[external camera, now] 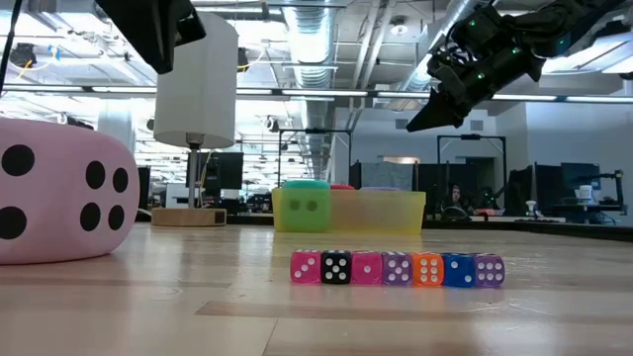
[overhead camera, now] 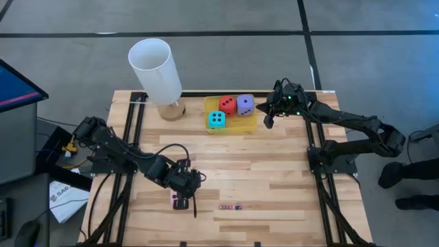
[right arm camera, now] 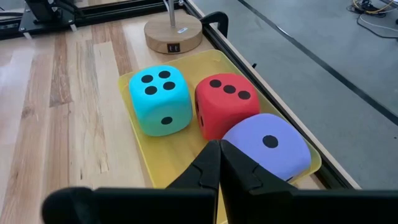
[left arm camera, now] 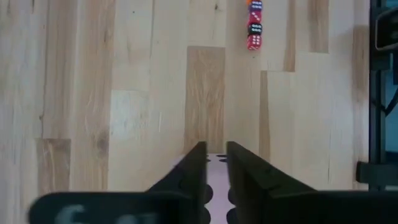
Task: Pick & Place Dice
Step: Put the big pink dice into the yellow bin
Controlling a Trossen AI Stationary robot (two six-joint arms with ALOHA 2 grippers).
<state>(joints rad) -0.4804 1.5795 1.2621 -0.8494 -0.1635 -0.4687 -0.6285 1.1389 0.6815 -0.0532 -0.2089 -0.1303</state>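
The pink die (external camera: 59, 203), a soft rounded cube with black pips, sits on the pale butcher-block table (overhead camera: 274, 185) near its front left part; the left gripper (overhead camera: 182, 195) hangs directly above it, its two flat dark fingers (left arm camera: 196, 174) a narrow slit apart with the pink surface showing between them, and whether they pinch the die or only hover over it cannot be told. A row of tiny hard dice (external camera: 396, 268), in pink, black, purple, orange and blue, lies in a straight line just to the right of the pink die. At the back of the table a shallow translucent yellow tray (right arm camera: 158, 158) holds three more soft cubes packed together: the cyan die (right arm camera: 160, 99), the red die (right arm camera: 225, 104) beside it and the purple die (right arm camera: 270, 149). The right gripper (overhead camera: 269, 118) is raised beside the tray's right edge, its fingers pressed together and empty. A white cylindrical lampshade (overhead camera: 155, 68) on a round wooden base stands left of the tray.
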